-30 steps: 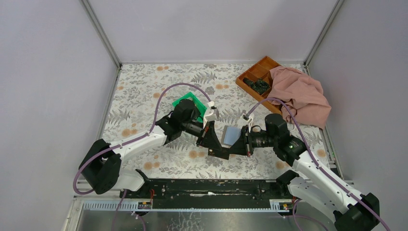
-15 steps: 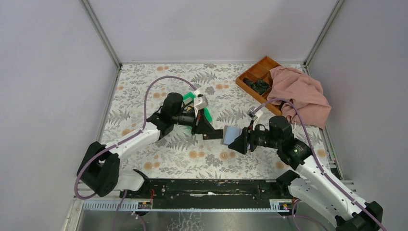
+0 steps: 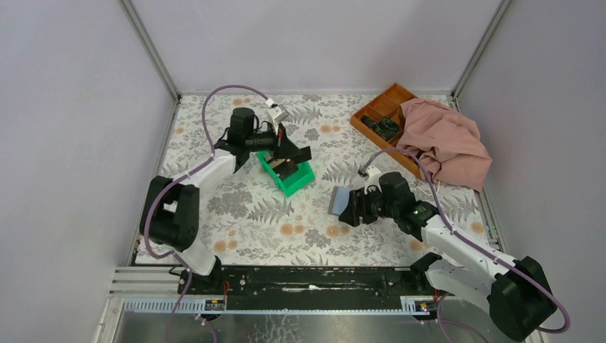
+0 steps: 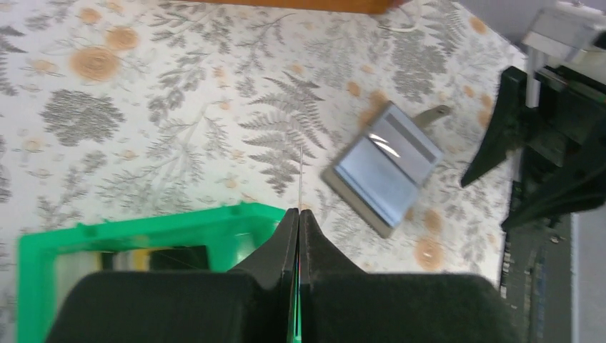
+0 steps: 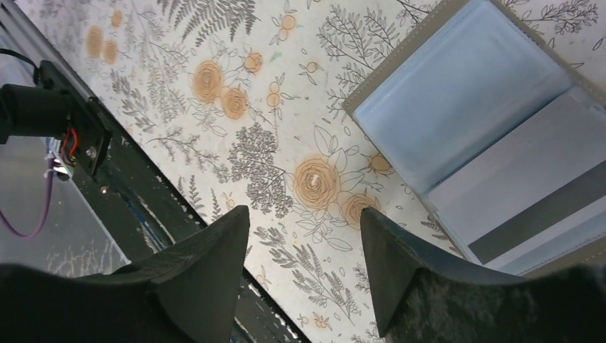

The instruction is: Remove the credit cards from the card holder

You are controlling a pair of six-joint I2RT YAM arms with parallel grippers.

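Note:
The card holder [image 3: 341, 201] is a pale blue-grey wallet lying open and flat on the floral table, also seen in the left wrist view [image 4: 386, 168] and the right wrist view [image 5: 486, 136]. My right gripper [image 3: 351, 210] [image 5: 304, 214] stands open just beside its near edge, with only table between the fingers. My left gripper [image 3: 301, 154] [image 4: 299, 211] is shut on a thin credit card [image 4: 300, 179], seen edge-on, above the right rim of the green bin [image 3: 294, 181] [image 4: 143, 229]. Dark and yellowish cards [image 4: 128, 259] lie inside the bin.
An orange-brown compartment tray [image 3: 379, 107] with dark items sits at the back right, partly under a pink cloth [image 3: 446, 139]. Grey walls close in the table on three sides. The black base rail [image 3: 307, 275] runs along the near edge.
My left arm swung back and left from the holder to over the green bin, card still pinched. My right gripper opened, let go of the card and came down toward the holder.

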